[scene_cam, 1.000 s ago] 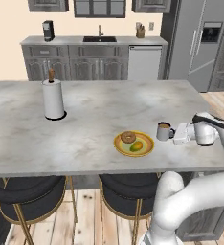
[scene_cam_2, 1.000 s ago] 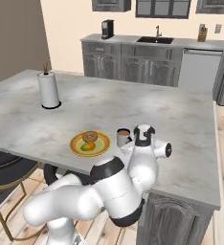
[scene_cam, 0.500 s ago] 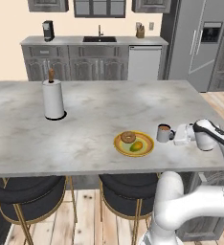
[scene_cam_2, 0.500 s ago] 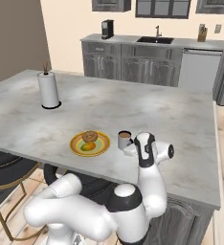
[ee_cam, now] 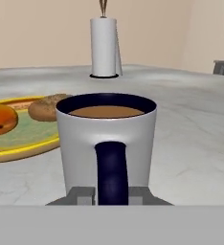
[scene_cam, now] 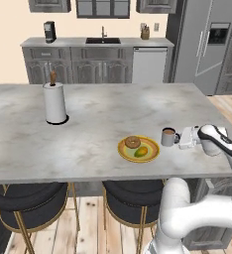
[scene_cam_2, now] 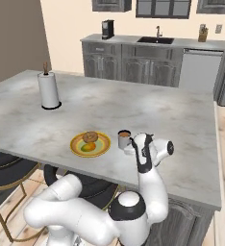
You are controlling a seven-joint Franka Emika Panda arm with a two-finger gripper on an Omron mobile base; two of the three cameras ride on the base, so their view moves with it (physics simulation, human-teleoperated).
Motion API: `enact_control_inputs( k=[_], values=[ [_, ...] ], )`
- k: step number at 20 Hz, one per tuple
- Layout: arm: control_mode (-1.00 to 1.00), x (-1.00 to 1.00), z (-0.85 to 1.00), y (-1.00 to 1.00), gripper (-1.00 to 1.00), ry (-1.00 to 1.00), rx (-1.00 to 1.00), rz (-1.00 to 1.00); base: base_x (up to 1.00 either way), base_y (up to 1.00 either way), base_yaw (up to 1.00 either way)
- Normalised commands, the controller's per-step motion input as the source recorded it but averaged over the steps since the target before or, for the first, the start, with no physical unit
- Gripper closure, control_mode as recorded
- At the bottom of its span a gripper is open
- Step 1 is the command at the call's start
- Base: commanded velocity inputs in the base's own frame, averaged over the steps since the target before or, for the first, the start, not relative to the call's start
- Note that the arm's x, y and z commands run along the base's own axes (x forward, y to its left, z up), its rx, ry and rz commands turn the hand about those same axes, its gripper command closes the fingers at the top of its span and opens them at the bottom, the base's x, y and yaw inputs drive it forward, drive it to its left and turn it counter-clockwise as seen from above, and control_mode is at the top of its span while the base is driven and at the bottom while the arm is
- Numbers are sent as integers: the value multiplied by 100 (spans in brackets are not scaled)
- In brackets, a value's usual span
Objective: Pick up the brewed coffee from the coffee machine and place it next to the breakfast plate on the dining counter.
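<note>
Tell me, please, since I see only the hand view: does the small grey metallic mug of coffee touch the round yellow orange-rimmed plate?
Observer: No; in the right base view the mug stands apart from the plate, bare light grey marbled island top between them.
Operator: Where is the tall black coffee machine?
Observer: The coffee machine is on the far back counter, left of the sink.
Operator: What is under the island?
Observer: Two round black stools at its near edge.

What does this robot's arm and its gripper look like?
The arm is glossy white, built of thick rounded segments with dark bands at the joints. Its gripper is a pale blocky hand ending in two small dark grey fingertips. No cables or markings are visible.
</note>
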Motion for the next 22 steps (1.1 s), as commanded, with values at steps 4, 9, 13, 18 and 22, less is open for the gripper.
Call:
enact_control_inputs(
  k=[4,9,13,18,22],
  values=[
    [-100,-24,4,0,-100,0,0,0,0,0,0],
    [-100,-39,12,0,-100,0,0,1,0,0,0],
    [-100,-65,51,5,-100,-2,-1,1,0,0,0],
    [-100,-100,78,27,-100,-23,-10,2,0,0,0],
    [-100,-100,70,52,-100,-36,-18,0,0,0,0]
  ],
)
